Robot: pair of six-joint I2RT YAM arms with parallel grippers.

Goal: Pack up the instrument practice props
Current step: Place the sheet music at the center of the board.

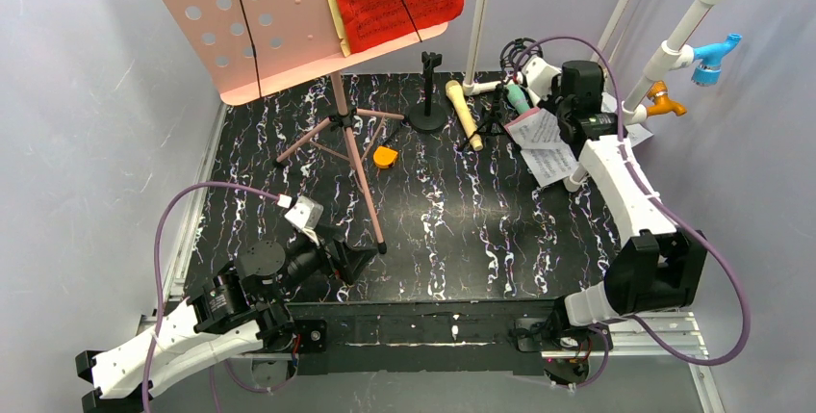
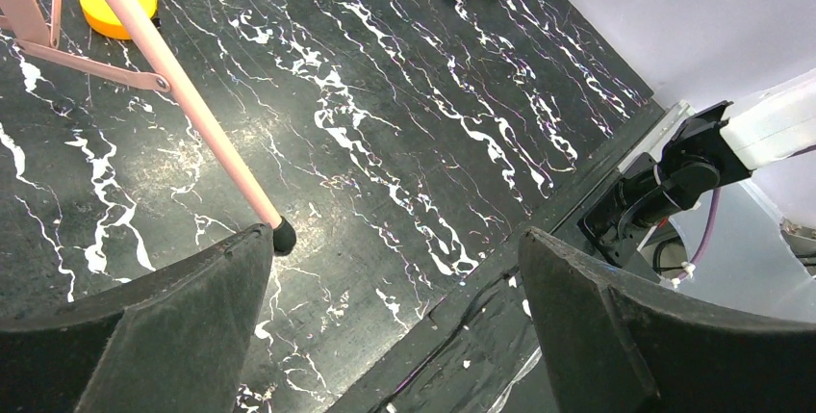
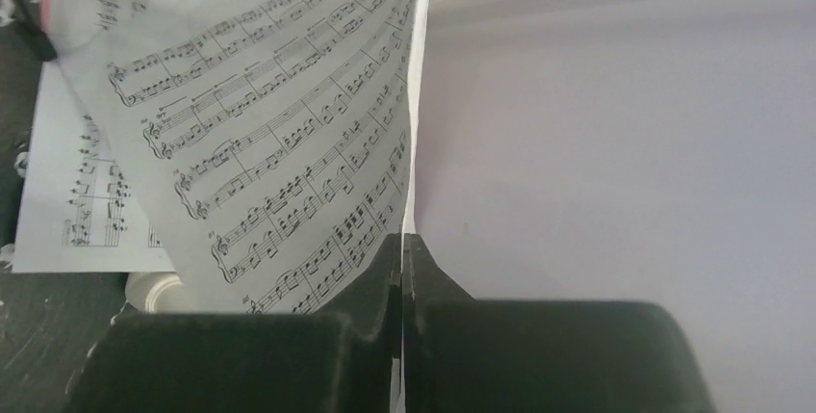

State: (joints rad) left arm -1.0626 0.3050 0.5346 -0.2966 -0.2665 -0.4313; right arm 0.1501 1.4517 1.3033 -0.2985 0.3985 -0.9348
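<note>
Left gripper (image 2: 395,273): jaws wide apart, holding nothing, high over the near-left of the table (image 1: 462,230). The pink tripod leg (image 2: 183,95) ends well below the fingers, outside the jaws. The beige microphone (image 1: 464,113) and teal microphone (image 1: 518,97) lie at the back, well apart from it. Right gripper (image 3: 401,254): jaws pressed together on the edge of a white music sheet (image 3: 279,143), back right.

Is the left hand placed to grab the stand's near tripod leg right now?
No: the left hand is open, but the pink tripod leg ends well below it.
</note>
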